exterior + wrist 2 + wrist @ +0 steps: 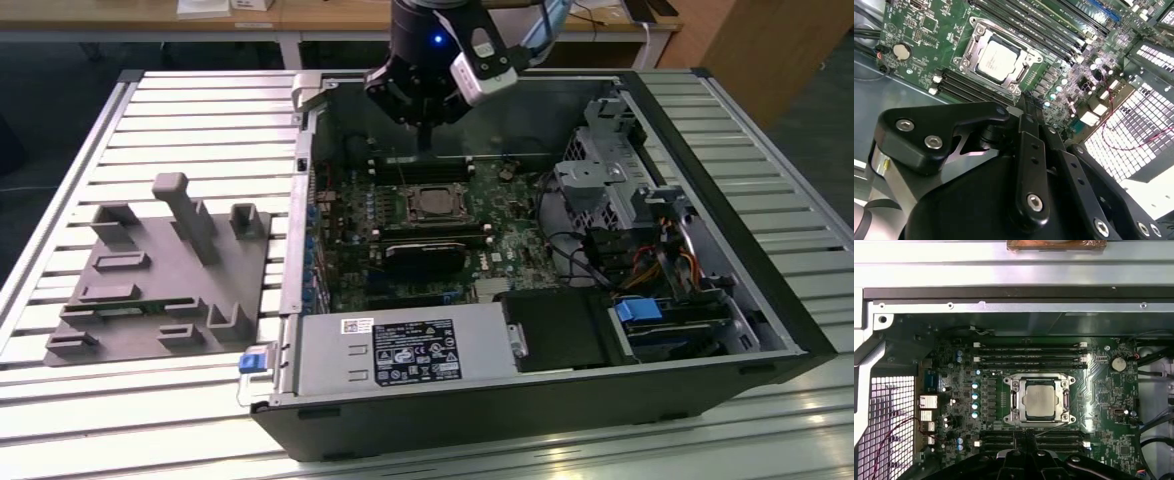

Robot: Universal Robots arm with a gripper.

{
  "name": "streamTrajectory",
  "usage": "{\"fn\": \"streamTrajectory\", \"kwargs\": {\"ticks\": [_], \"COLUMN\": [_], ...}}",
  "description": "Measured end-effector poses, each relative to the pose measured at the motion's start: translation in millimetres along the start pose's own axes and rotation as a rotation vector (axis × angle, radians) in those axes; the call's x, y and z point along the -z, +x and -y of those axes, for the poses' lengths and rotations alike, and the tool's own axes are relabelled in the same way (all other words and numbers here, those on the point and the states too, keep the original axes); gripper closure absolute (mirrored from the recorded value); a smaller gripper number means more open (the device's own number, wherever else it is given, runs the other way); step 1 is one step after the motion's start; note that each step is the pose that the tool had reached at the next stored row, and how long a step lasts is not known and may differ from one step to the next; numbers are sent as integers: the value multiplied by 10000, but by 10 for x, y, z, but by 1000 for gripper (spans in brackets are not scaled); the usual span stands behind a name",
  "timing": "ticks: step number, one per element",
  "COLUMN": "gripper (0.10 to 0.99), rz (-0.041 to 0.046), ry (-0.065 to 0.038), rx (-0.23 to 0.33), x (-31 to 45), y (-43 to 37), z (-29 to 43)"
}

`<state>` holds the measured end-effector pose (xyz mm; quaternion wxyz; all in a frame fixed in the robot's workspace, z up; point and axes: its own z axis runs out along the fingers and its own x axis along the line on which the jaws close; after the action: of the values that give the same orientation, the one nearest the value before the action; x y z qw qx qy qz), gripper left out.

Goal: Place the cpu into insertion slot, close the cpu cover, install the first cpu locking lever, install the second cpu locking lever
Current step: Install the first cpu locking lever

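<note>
The cpu had a smooth, pale metal face with a dull sheen. The cpu cover framing it was bright bare metal. At nine o'clock from the case in the exterior view sat a matt grey plastic fixture.

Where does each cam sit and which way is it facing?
Exterior view: off the arm, above the open case, looking down into it; the arm and end effector hang over the motherboard.
First wrist view: on the wrist, facing squarely down on the cpu; end effector linkage in the foreground.
Second wrist view: on the wrist, looking obliquely at the cpu past the end effector linkage.
Shared: all three show cpu and end effector.
</note>
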<state>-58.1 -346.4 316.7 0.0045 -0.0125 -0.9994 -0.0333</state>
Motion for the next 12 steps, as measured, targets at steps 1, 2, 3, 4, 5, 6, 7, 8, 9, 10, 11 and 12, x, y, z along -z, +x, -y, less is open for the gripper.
{"fn": "streamTrajectory", "kwargs": {"ticks": [1,2,3,4,5,6,7,8,9,10,11,12], "gripper": [961,961,961,961,961,961,961,961,961,961,961,961], "rz": [2,4,5,6,7,6,7,10,11,13,14,15], "ry": [0,0,0,0,0,1,2,0,1,0,1,1], "rx": [1,0,1,1,0,1,1,1,1,2,1,1], "x": [-5,-11,-17,-23,-29,-36,-43,-51,-59,-68,-77,-86], "y": [3,7,9,11,13,15,18,22,27,33,40,48], "z": [0,-1,-2,-2,-3,-5,-6,-7,-9,-10,-12,-14]}}
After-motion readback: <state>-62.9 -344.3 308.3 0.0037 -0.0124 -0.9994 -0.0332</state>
